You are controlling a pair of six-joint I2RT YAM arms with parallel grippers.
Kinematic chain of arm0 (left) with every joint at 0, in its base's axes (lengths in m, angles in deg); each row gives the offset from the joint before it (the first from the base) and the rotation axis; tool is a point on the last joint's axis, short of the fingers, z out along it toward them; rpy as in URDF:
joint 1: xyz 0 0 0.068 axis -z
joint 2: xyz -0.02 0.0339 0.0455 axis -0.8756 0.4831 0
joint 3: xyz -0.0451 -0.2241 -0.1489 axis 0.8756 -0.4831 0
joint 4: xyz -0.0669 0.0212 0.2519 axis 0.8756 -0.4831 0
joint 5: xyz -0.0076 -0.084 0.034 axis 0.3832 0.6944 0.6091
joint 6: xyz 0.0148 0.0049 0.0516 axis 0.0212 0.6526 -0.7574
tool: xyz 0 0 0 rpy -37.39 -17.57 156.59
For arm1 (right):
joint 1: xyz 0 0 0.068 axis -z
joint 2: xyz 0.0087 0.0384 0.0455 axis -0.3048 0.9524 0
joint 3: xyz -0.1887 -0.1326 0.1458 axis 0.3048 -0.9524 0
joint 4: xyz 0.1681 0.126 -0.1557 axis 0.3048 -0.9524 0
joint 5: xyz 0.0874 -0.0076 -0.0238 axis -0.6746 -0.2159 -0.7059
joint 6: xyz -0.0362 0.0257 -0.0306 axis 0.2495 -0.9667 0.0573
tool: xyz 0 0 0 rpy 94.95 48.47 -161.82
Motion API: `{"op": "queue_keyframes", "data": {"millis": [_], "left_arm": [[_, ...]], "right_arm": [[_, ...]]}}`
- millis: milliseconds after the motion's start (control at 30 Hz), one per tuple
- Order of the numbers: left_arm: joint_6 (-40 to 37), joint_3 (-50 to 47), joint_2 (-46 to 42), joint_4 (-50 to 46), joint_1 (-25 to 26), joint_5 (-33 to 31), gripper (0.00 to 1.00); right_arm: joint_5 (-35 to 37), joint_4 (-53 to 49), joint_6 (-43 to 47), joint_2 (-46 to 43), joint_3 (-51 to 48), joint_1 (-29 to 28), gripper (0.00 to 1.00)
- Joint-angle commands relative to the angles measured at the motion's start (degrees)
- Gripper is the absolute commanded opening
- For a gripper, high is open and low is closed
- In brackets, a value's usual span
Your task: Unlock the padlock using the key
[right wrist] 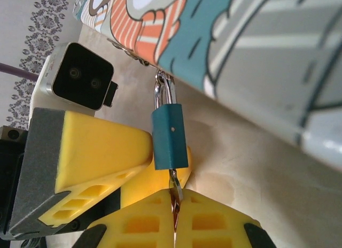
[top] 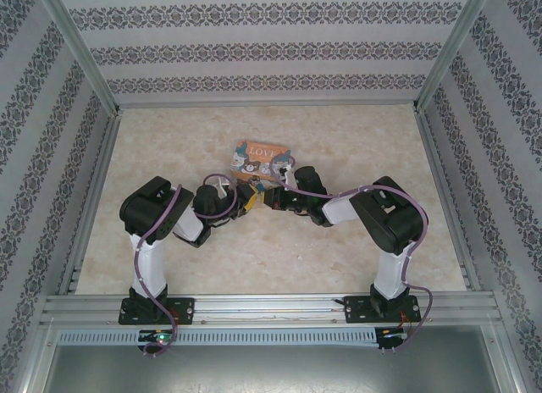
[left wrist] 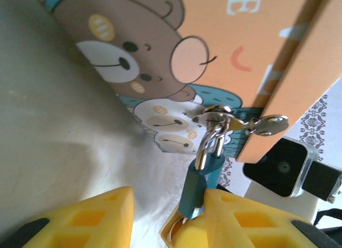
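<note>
The small blue-teal padlock (right wrist: pixel 170 138) hangs by its silvery shackle (left wrist: pixel 211 144) from the hasp of the orange "LOVE" tin (left wrist: pixel 214 23). My right gripper (right wrist: pixel 175 205) is shut on the key (right wrist: pixel 176 193), whose blade is in the bottom of the padlock. My left gripper (left wrist: pixel 168 200) straddles the padlock (left wrist: pixel 199 189) body. Its right finger (left wrist: pixel 240 221) touches the body, while its left finger (left wrist: pixel 91 221) stands well clear, so the jaws are open. Both grippers, left (top: pixel 248 198) and right (top: pixel 269 196), meet just in front of the tin (top: pixel 262 158).
The tin lies on the marbled table (top: pixel 169 139), tilted up at the hasp side. Patterned walls and metal posts (top: pixel 80 46) close in the back and sides. The two wrists crowd each other at the padlock, the left fingers (right wrist: pixel 101 152) close beside it.
</note>
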Motion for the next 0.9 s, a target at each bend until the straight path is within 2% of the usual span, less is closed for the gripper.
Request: {"op": "queue_keyframes", "data": {"millis": [0, 133, 300, 533, 800, 867], "left_arm": [[0.47, 1.84, 0.86, 3.86, -0.63, 0.21, 0.38], [0.3, 2.78, 0.91, 2.93, -0.68, 0.56, 0.38], [0.31, 3.36, 1.41, 2.48, -0.67, 0.5, 0.33], [2.38, 4.03, 3.8, 5.24, -0.54, 0.0, 0.3], [1.12, 4.87, 2.63, 2.17, -0.33, 0.24, 0.23], [0.63, 4.7, 2.02, 1.16, -0.3, 0.24, 0.2]], "right_arm": [[-2.79, 2.68, -0.36, -0.77, 1.65, -0.62, 0.0], [-3.05, 2.68, -0.48, -0.44, 1.87, -0.62, 0.0], [-3.23, 2.68, -0.56, -0.33, 2.2, -0.62, 0.0], [-3.96, 3.08, -0.99, -0.14, 2.39, -0.57, 0.0], [-3.43, 3.04, -1.04, -0.75, 2.06, -0.49, 0.0], [-2.92, 3.03, -0.82, -1.33, 1.57, -0.36, 0.03]]}}
